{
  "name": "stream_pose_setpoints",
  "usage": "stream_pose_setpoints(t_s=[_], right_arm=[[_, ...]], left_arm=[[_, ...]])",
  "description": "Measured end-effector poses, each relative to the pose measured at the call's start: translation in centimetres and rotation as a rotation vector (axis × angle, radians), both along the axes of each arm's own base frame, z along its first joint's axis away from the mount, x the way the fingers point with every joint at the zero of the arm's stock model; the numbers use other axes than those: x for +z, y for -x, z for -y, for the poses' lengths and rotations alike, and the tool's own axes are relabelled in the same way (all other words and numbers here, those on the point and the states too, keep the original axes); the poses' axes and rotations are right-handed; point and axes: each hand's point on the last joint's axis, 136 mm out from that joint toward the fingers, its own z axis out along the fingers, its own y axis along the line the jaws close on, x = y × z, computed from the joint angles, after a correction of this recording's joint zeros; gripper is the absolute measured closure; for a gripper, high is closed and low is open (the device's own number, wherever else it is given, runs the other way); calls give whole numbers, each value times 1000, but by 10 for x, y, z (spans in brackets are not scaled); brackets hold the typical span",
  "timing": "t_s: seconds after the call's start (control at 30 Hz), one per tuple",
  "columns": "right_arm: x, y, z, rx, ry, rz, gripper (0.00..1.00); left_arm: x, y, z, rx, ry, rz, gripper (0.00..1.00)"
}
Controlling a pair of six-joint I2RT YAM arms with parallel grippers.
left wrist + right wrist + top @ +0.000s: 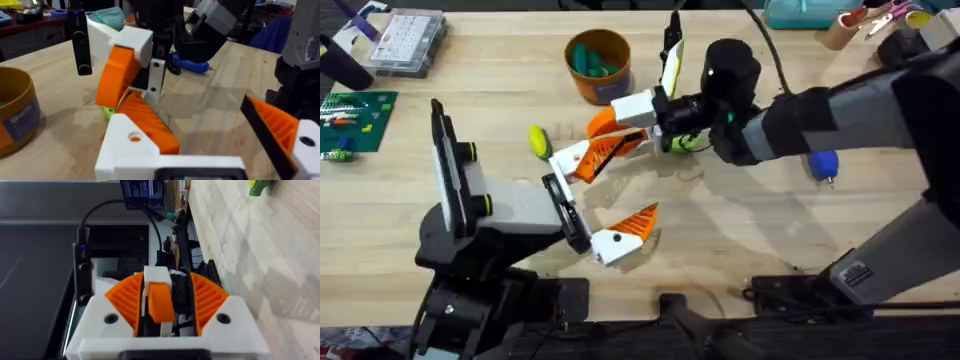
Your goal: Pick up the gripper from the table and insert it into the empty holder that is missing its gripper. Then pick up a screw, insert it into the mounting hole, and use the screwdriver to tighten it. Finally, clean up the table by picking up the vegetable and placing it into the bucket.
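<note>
The gripper [608,152], a long orange ribbed finger, lies slanted against the holder [565,158], a white bracket with an orange dot [135,136] on the left arm's black link. My right gripper [623,132] reaches in from the right and is half open around the finger's far end [160,302]. My left gripper [620,190] stands open, and its other bracket carries a shorter orange finger [638,224]. The yellow-green vegetable [537,140] lies on the table just beyond the holder. The bucket [597,62] stands behind it. The blue screwdriver [823,163] peeks out from under the right arm.
Teal-green pieces sit inside the bucket. A clear parts box [408,40] and a green board [358,112] occupy the far left. A teal object and a cup of tools [845,28] stand at the back right. A black cable [770,50] runs across the back.
</note>
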Motion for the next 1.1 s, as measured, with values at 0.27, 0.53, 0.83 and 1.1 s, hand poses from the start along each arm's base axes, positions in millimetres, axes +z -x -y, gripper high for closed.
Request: stream_pose_setpoints(t_s=[0.27,0.53,0.83,1.1], right_arm=[[2,-3,19,41,-10,-2,489],[3,7,22,101,-18,1,489],[4,16,26,159,-26,4,551],[4,18,26,171,-27,4,612]], left_arm=[[0,0,0,0,0,0,14],[0,0,0,0,0,0,14],[0,0,0,0,0,0,15],[0,0,0,0,0,0,14]])
